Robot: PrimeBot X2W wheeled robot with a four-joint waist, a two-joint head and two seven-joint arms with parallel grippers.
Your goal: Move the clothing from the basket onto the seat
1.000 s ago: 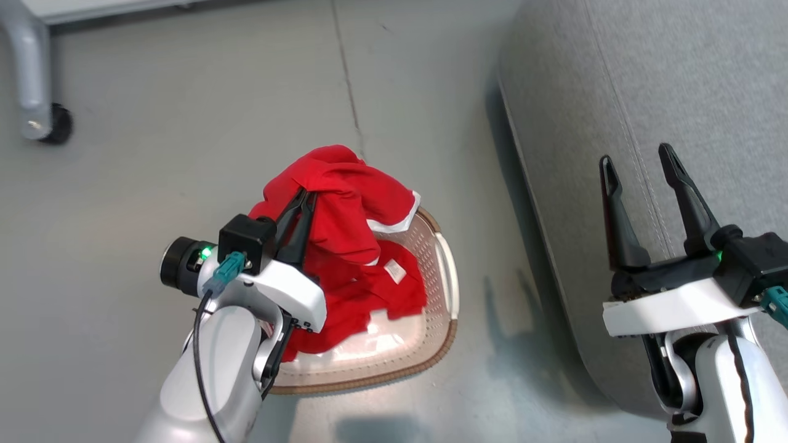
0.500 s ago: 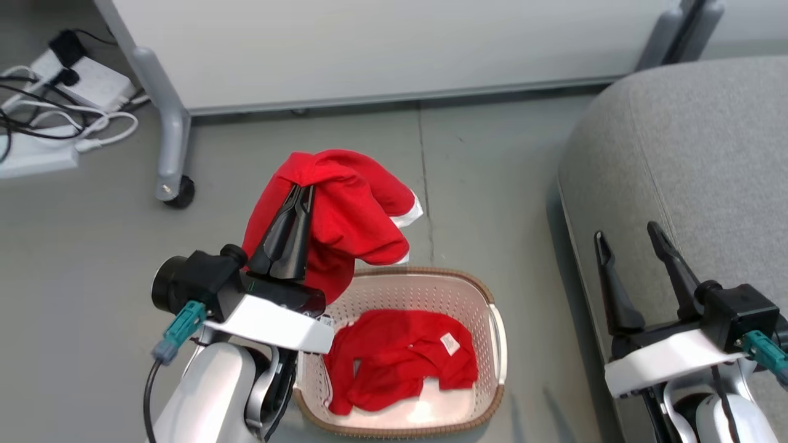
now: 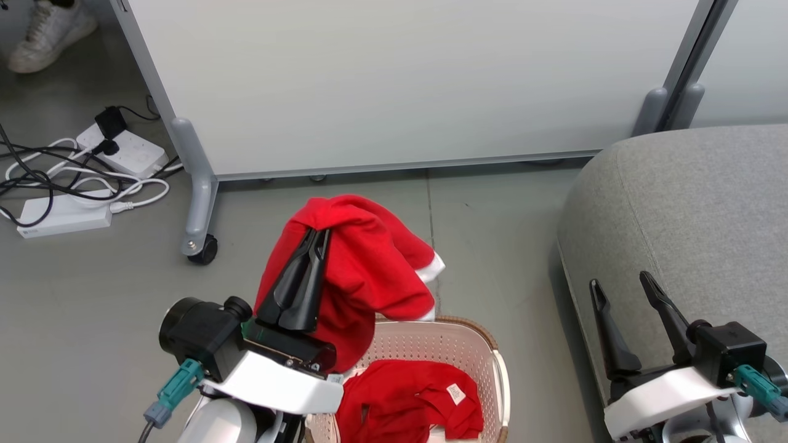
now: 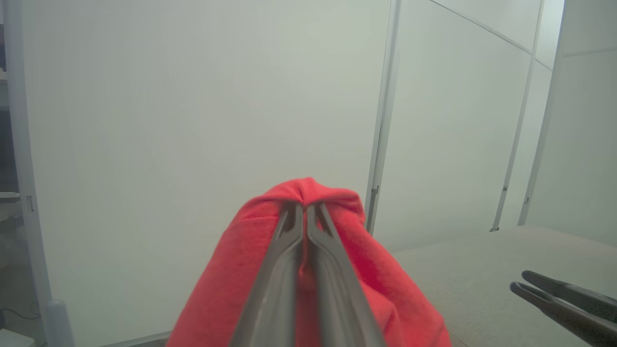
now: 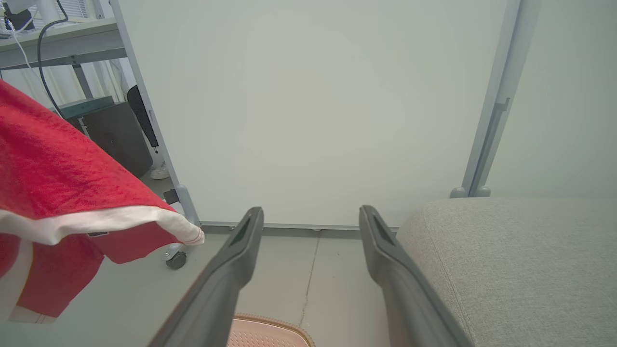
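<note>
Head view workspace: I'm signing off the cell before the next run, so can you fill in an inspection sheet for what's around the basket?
Surface: grey floor with a seam line running to the basket.
Job's things: one red garment hangs from the left gripper above the basket; a second red garment lies inside it; grey sofa to the right, no clothing seen on it.
Clutter: nothing seen.
Grippers: left gripper shut on the red garment; right gripper open, empty, beside the sofa edge.
Cables: loose cables and power strips on the floor, far left.
Surroundings: pale partition panel on castered legs; a person's shoe at top left.
</note>
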